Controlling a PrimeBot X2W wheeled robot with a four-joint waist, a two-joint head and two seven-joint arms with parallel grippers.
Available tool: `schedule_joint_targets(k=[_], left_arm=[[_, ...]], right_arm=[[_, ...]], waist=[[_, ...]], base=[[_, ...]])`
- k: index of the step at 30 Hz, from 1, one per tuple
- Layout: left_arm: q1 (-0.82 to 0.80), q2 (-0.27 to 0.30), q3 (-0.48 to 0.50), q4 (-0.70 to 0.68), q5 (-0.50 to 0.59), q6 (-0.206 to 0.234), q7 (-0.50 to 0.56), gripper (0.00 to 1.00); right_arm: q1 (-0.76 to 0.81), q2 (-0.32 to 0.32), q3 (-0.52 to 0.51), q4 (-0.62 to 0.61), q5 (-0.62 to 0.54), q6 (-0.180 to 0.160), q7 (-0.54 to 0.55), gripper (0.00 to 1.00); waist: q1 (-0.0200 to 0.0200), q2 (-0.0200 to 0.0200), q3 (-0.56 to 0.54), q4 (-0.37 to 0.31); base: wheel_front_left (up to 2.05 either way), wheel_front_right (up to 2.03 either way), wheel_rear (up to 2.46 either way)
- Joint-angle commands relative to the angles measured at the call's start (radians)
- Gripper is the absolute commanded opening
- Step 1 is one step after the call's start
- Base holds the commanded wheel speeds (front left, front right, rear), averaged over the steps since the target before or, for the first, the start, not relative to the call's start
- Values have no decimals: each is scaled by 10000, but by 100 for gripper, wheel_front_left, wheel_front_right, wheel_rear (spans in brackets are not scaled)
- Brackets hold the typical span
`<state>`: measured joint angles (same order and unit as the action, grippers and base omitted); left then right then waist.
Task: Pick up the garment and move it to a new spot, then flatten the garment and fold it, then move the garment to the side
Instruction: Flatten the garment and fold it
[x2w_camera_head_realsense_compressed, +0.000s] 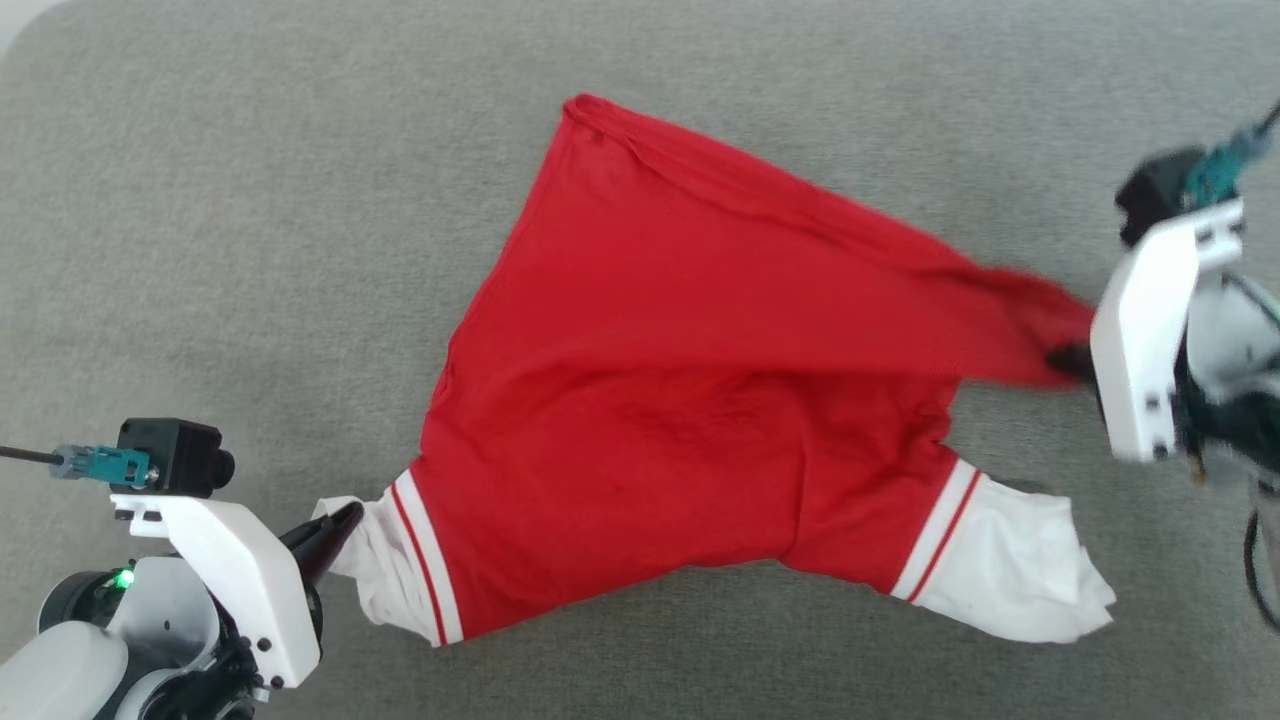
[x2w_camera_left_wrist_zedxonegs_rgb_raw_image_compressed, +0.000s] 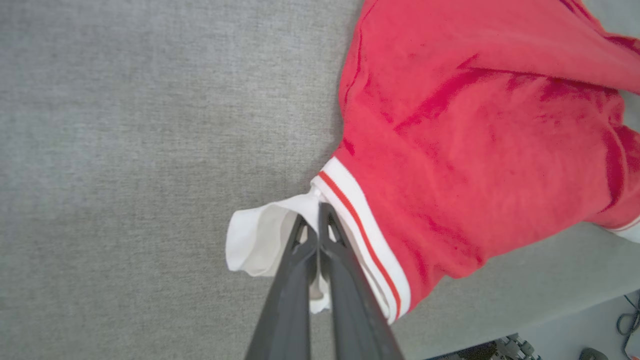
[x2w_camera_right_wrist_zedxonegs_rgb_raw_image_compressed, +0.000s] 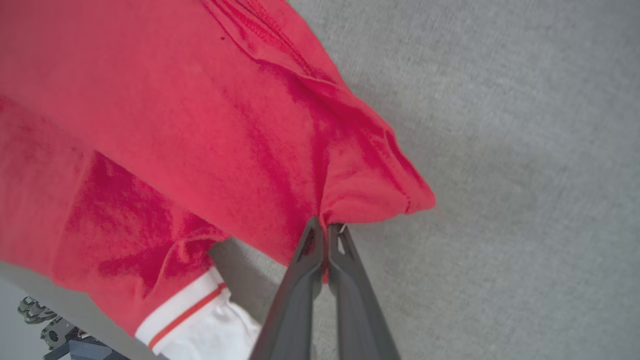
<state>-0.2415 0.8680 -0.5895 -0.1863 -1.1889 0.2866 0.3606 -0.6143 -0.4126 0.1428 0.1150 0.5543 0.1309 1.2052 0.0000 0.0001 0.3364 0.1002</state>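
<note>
In the head view, the garment lies spread across the middle of the grey bench, red body uppermost, with a white cuffed sleeve at the near left and another at the near right. The left tool sits at the near left, its fingers pinched together on the white end of the left sleeve. The right tool is at the right edge, clamped on a red corner that is drawn out taut to the right.

In the left wrist view, the left tool has its two dark fingers closed on the white sleeve cloth, just beside the red-and-white stripe. The garment spreads away to the right.

In the right wrist view, the right tool is closed on a bunched red fold. The garment fans out to the far left above the bench, and a striped white cuff hangs near the bottom.
</note>
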Motion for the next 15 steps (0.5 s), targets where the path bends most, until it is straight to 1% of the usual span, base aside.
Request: schedule_joint_targets(k=[1,6,9,11,12,14,15], left_arm=[[124,60,67,-98,-82,48,-34,0],[205,177,91,-300,-103,129,29,0],[178,192,79,-371,-76,165,57,0],[158,169,58,-391,-56,163,61,0],[127,131,35,-385,-38,134,52,0],[59,83,19,-340,-34,76,57,0],[25,52,12,-313,-45,46,62,0]], right_arm=[[671,59,-214,-644,158,-1,284,0],[2635,456,-1019,-2605,274,-1,1106,0],[3760,881,-1438,-3381,225,-3,1545,0],[4303,1132,-1624,-3639,78,-3,1579,0],[4658,1309,-1620,-3598,-111,-3,1351,0],[4836,1452,-1537,-3263,-269,-3,924,0],[4812,1446,-1494,-3078,-405,-1,606,16]], waist=[[0,-1,-135,-212],[0,-1,-149,-344],[0,-1,-116,-336],[0,-1,-74,-317],[0,-1,-19,-299],[0,-1,26,-268],[0,-1,42,-252]], base=[[0,0,0],[0,0,0],[0,0,0],[0,0,0],[0,0,0],[0,0,0],[0,0,0]])
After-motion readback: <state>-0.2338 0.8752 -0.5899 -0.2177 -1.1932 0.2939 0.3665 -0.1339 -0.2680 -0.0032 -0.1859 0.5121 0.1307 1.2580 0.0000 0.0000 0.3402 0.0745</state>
